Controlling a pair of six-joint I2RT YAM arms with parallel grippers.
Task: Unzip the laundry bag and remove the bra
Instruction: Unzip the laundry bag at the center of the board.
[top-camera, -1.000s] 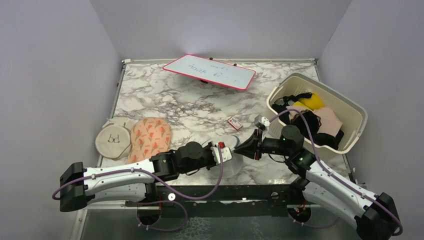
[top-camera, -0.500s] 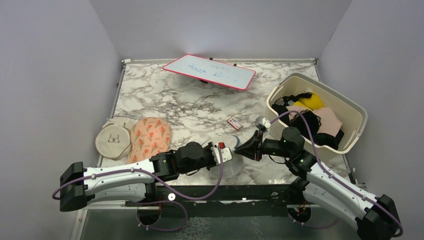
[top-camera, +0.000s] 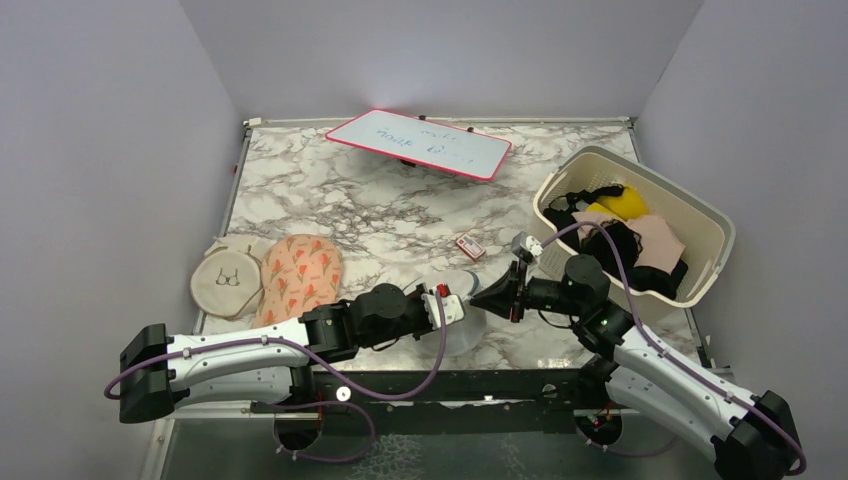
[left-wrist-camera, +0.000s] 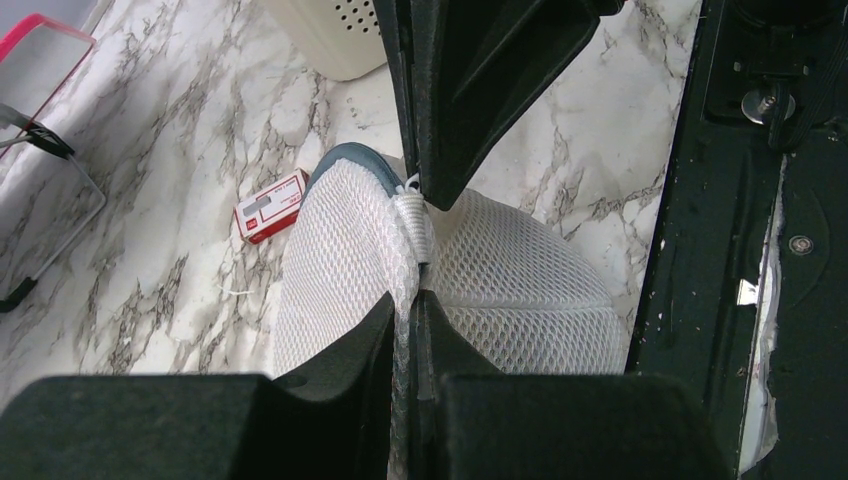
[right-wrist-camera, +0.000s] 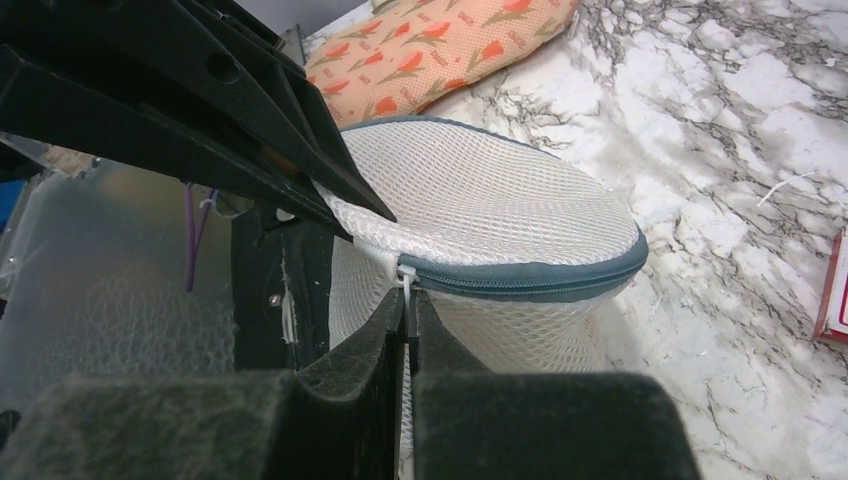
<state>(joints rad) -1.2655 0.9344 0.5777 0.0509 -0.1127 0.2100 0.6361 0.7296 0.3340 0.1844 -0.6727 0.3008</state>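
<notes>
The laundry bag (top-camera: 458, 282) is a white mesh cylinder at the near middle of the table, between my two grippers. My left gripper (top-camera: 462, 308) is shut on a fold of its mesh seam, seen close in the left wrist view (left-wrist-camera: 412, 300). My right gripper (top-camera: 478, 298) faces it from the right and is shut on the white zipper pull (right-wrist-camera: 405, 275) at the end of the grey-blue zipper trim (right-wrist-camera: 530, 280). The zipper looks closed along the visible rim. No mustard-yellow bra shows; it is hidden.
A cream basket (top-camera: 700, 225) with black, pink and bright-yellow garments stands at the right. A small red-and-white box (top-camera: 468, 246) lies just behind the bag. An orange patterned pouch (top-camera: 300, 275) and a beige pouch (top-camera: 226, 280) lie left. A pink-edged whiteboard (top-camera: 420, 143) is at the back.
The right arm has shifted very slightly to the right. Both grippers stay shut on the bag.
</notes>
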